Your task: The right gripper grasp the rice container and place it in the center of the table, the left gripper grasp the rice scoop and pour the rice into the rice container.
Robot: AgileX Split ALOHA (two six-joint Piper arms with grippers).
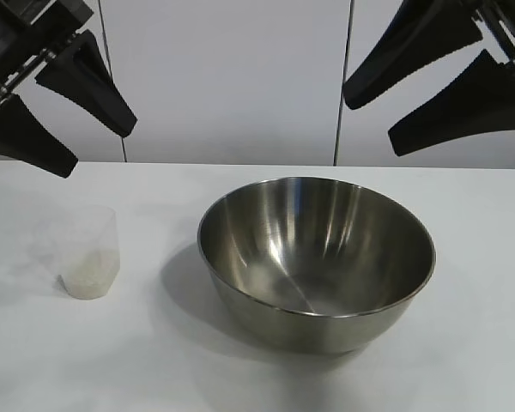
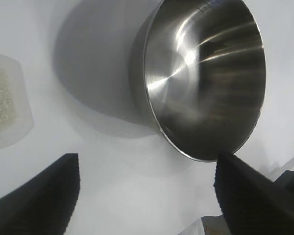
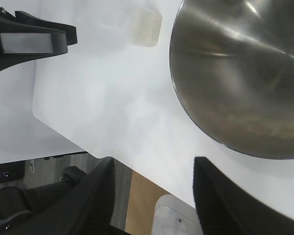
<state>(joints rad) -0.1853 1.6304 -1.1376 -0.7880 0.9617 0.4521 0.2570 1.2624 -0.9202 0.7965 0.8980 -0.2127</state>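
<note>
Standing nearest the camera in the outside view, the steel bowl (image 1: 316, 262) sat upright on the white desk (image 1: 463, 343), a little right of the middle, with nothing in it and its shiny inside catching the light. A soft shadow lay on the desk at its left. Off to the left and well apart from the bowl stood the small frosted plastic cup (image 1: 89, 254), also upright, with a low heap of white rice (image 1: 89, 280) in its bottom.

Farther back and higher up, the left tool (image 1: 60, 113) hung in the air at the upper left, above and behind the cup, its two black fingers spread wide with nothing between them. The right tool (image 1: 433, 87) hung at the upper right, above and behind the bowl, its fingers parted to a lesser degree and likewise holding nothing. Neither tool touched the bowl, the cup or the desk.

Behind everything ran a pale wall of flat panels (image 1: 232, 77) with thin dark seams. The right wrist view also showed the desk's edge with dark floor (image 3: 112, 181) beyond it.
</note>
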